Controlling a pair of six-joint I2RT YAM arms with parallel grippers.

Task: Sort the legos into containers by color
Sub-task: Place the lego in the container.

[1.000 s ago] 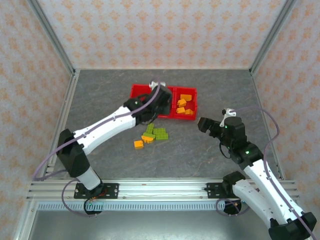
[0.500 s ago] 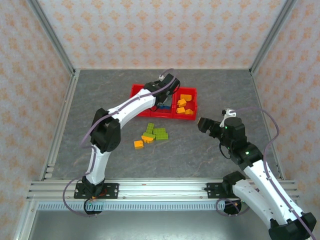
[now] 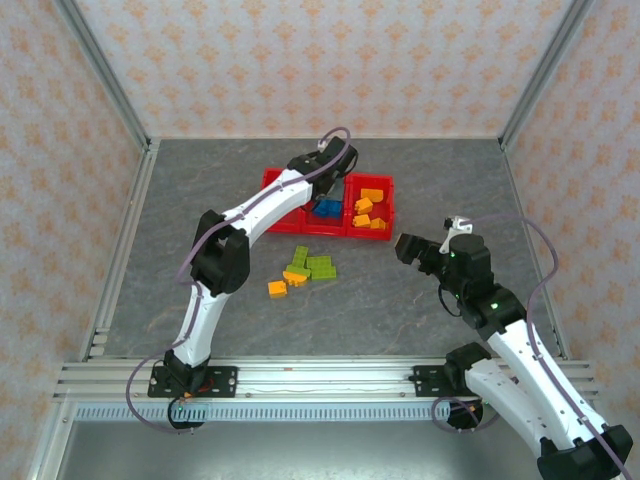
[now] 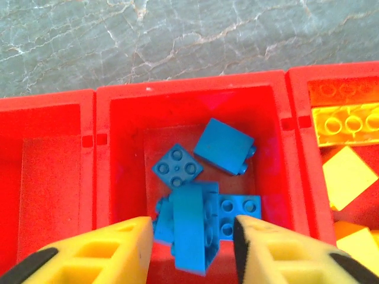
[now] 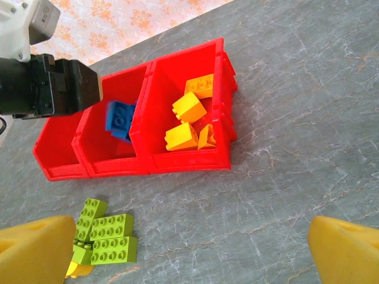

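Note:
My left gripper [image 4: 192, 236] [image 3: 335, 170] hovers open over the middle compartment of the red tray [image 4: 95, 148] [image 3: 266, 190]. A blue brick [image 4: 192, 228] stands on edge between its fingers, blurred and apart from the right pad, above four other blue bricks [image 4: 177, 168]. The right compartment holds several orange-yellow bricks [image 3: 370, 208] [image 5: 189, 106]. On the table in front of the tray lie lime green bricks [image 3: 318, 267] [image 5: 109, 236] and two orange ones [image 3: 277, 288]. My right gripper [image 3: 405, 247] [image 5: 192, 242] is open over bare table, right of the tray.
The tray [image 5: 183, 161] sits toward the back of the grey stone-pattern table [image 3: 420, 310]. Aluminium frame rails [image 3: 125, 230] and patterned walls close in the sides and back. The left arm [image 3: 215, 260] arches over the tray.
The left arm has swung back from the tray's front edge to above the middle compartment, and its jaws have opened, letting go of the blue brick. The right arm has not moved.

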